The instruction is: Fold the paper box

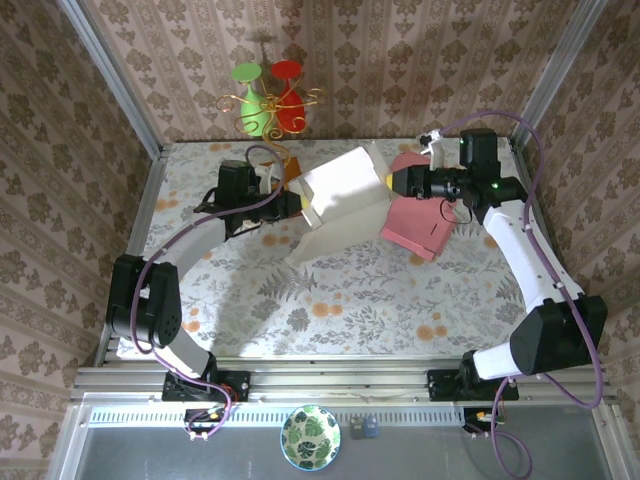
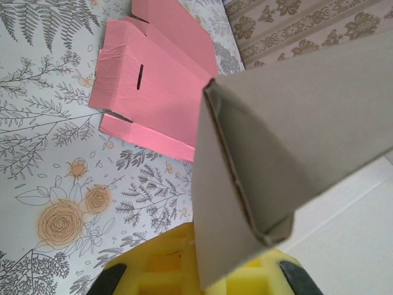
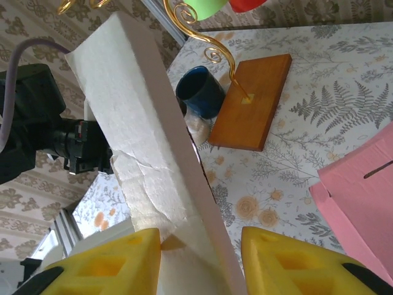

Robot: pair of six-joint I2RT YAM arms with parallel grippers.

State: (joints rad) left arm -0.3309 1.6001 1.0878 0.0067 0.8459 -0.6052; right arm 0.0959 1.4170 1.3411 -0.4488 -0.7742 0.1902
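The white paper box [image 1: 345, 195] is held up over the floral table [image 1: 400, 300], toward 12 o'clock from centre. A flattened pink box [image 1: 420, 215] lies at its 3 o'clock. The left gripper [image 1: 295, 203] is clamped on the white box's 9 o'clock edge, with cardboard pinched between its yellow pads [image 2: 153, 270]. The right gripper [image 1: 392, 180] straddles the opposite wall, jaws parted. The right wrist view shows a blue cup [image 3: 199, 92] beside a wooden base [image 3: 255, 101].

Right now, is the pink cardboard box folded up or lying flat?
Flat: the pink cardboard box lies collapsed on the floral tablecloth, with its flaps spread out and its slot facing up.
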